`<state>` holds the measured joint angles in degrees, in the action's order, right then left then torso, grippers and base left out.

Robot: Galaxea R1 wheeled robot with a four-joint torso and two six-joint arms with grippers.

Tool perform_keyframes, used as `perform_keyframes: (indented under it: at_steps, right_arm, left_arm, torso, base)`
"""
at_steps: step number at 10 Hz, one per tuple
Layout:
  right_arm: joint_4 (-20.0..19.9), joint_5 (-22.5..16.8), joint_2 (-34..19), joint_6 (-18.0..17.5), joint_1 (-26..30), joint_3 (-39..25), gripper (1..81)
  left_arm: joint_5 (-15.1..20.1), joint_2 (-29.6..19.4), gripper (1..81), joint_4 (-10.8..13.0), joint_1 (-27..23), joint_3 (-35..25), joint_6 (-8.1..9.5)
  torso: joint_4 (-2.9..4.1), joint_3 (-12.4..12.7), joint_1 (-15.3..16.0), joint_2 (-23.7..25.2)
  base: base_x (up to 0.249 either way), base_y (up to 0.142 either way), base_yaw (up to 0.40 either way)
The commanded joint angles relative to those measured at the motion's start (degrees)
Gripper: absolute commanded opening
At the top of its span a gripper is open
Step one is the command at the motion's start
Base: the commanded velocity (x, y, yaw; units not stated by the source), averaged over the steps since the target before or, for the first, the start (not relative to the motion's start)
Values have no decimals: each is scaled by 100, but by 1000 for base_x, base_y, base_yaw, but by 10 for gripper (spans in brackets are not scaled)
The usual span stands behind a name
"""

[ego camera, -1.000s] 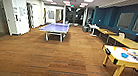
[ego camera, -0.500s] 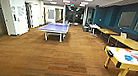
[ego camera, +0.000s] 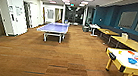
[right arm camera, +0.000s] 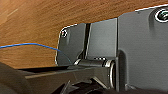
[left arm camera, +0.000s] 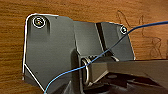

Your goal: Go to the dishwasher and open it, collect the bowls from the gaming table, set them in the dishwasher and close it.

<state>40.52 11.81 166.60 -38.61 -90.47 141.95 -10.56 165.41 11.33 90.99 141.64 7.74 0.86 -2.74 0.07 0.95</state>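
Ahead, a long room with a brown wood-pattern floor (ego camera: 64, 63) opens out, and the gaming table (ego camera: 122, 62), a desk with a pale cream top and yellow wood legs, sits at the right edge of the head view, cut off by the frame so its far end is hidden. On its top lie small coloured shapes, one of them blue (ego camera: 132, 61); they are too blurred to tell bowls from other items. A blue table-tennis table (ego camera: 54, 28) stands mid-room, and plain yellow-wood tables (ego camera: 132, 44) line the dark teal wall (ego camera: 107, 16). Both wrist views show floor under dark robot parts, each crossed by a thin blue cable (left arm camera: 100, 53); whether either end effector is open or closed cannot be told.
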Motion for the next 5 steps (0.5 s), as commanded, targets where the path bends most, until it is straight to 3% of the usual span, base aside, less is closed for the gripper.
perform_keyframes:
  at_steps: [1, 5]
  right_arm:
    - [70, -162, -27, 2, 218, -45, 811]
    - [79, -162, -10, 11, 243, -37, 811]
  left_arm:
    - [238, -26, 811, 10, -208, -49, 8]
    - [238, -34, 811, 10, -208, -49, 8]
  torso:
    - [0, 0, 0, 0]
    - [0, 0, 0, 0]
  base:
    - [228, 0, 0]
    - [228, 0, 0]
